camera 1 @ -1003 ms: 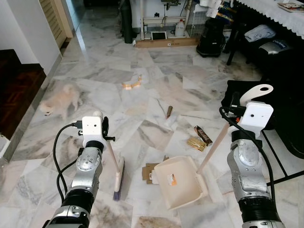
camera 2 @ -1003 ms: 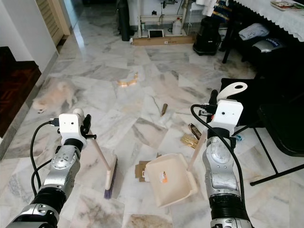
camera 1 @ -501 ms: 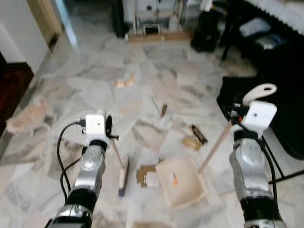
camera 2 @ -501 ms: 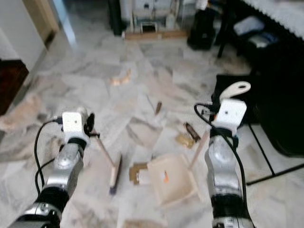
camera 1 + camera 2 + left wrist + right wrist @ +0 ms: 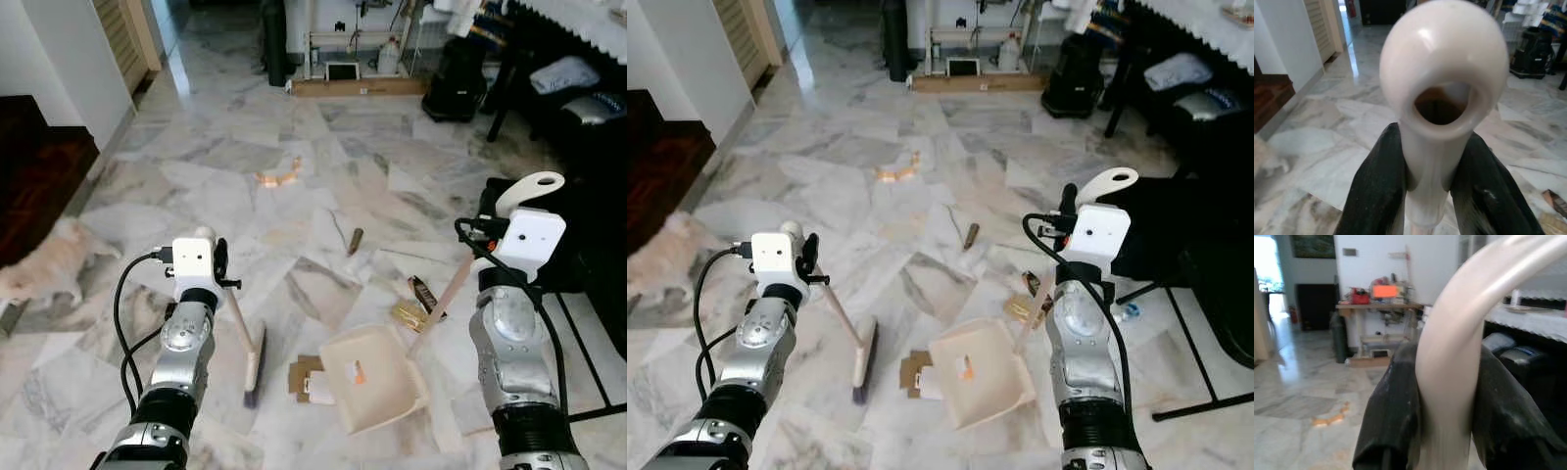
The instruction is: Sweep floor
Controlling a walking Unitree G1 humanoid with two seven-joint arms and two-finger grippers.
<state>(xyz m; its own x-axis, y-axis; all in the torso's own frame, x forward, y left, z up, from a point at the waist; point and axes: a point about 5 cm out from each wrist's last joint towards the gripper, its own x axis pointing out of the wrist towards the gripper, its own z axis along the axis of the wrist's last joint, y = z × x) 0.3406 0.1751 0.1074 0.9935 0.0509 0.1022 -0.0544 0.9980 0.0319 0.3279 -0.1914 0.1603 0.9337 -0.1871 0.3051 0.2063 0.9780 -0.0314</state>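
The marble floor [image 5: 225, 147] has scraps on it. The dustpan [image 5: 377, 377] sits by the broom [image 5: 251, 364]. Up close, the left gripper [image 5: 1425, 196] squeezes the broom's handle, and the right gripper [image 5: 1442, 431] squeezes the dustpan's handle.

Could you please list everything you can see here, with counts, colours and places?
Broom: 1, cream, head on floor left of the dustpan.
Dustpan: 1, cream, on floor ahead.
Cardboard scraps: brown, at dustpan's left edge.
Wrappers: 2, gold and brown, beyond the dustpan.
Stick: 1, brown, farther out.
Orange scrap: 1, mid-floor.
Dog: 1, cream, far left.
Left gripper: shut on broom's handle.
Right gripper: shut on dustpan's handle.
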